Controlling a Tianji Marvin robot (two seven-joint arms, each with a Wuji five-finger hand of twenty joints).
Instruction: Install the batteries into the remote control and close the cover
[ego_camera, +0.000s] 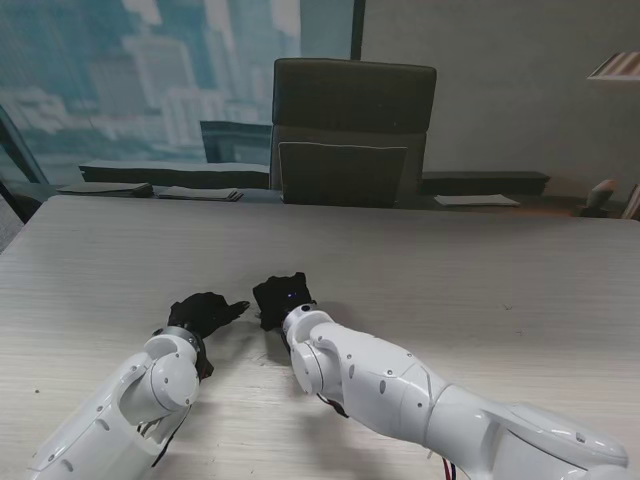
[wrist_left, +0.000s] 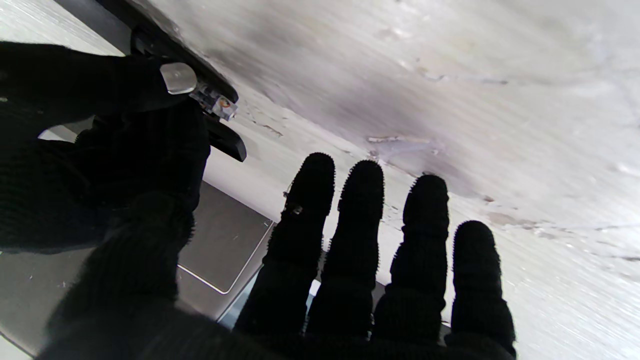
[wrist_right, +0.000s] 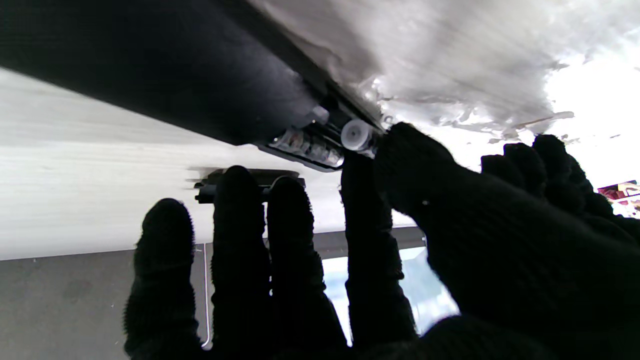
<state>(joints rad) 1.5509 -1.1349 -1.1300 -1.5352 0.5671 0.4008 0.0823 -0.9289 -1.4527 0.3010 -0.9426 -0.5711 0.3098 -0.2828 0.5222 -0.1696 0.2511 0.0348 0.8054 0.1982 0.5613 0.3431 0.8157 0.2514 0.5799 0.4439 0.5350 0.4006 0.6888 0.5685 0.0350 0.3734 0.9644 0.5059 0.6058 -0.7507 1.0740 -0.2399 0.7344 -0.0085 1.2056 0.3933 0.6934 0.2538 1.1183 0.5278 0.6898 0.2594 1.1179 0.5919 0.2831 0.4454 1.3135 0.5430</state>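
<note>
Black-gloved fingers of the right hand fill the right wrist view, stretched toward the desk. Its thumb and a finger pinch a battery at the open compartment of the dark remote control. A small dark flat piece, perhaps the cover, lies on the desk just beyond the fingertips. No writing can be read on the battery label.

Beside it, the left hand has four fingers held straight and slightly apart, gripping nothing. Both hands sit close together near me on the desk, covering the remote in the stand's view. Farther from me stand a dark office chair and flat papers.
</note>
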